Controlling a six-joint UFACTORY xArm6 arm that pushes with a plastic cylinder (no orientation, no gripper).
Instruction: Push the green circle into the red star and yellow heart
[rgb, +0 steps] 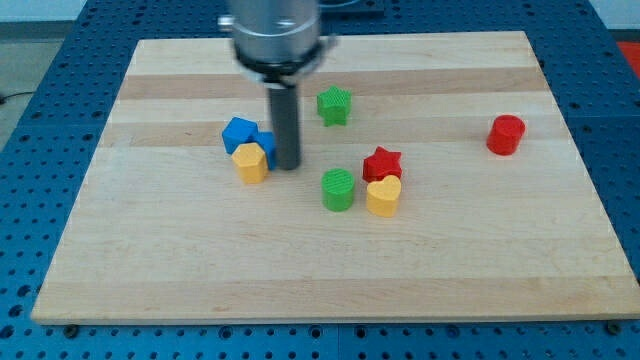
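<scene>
Green circle (338, 189): standing on its flat base on the desk (450, 250), round face up, slightly toward the view's bottom from the board's centre. Being round in plan, it shows no long axis and no pointing direction that can be made out.

Red star (382, 163): just to the view's right of the green circle and a little toward the view's top. A narrow gap appears between the two; contact cannot be confirmed.

Yellow heart (383, 196): directly below the red star in the view and touching it or very nearly so. It lies just beside the green circle on the view's right, apart by a thin strip of bare wood.

My tip (288, 165): the dark rod comes down from the grey cylindrical mount at the view's top and meets the desk well to the view's left of the green circle, not touching it. No claw is fitted; the rod holds nothing. Its lower end stands right against a blue block (243, 133), shape unclear, and just beside a yellow block (250, 162) on the view's left; actual contact with the yellow one cannot be told.

Other items: a green block (335, 105), star-like in outline, toward the view's top of the rod's right side; a red cylinder (506, 134) alone at the view's far right, well apart from everything.
</scene>
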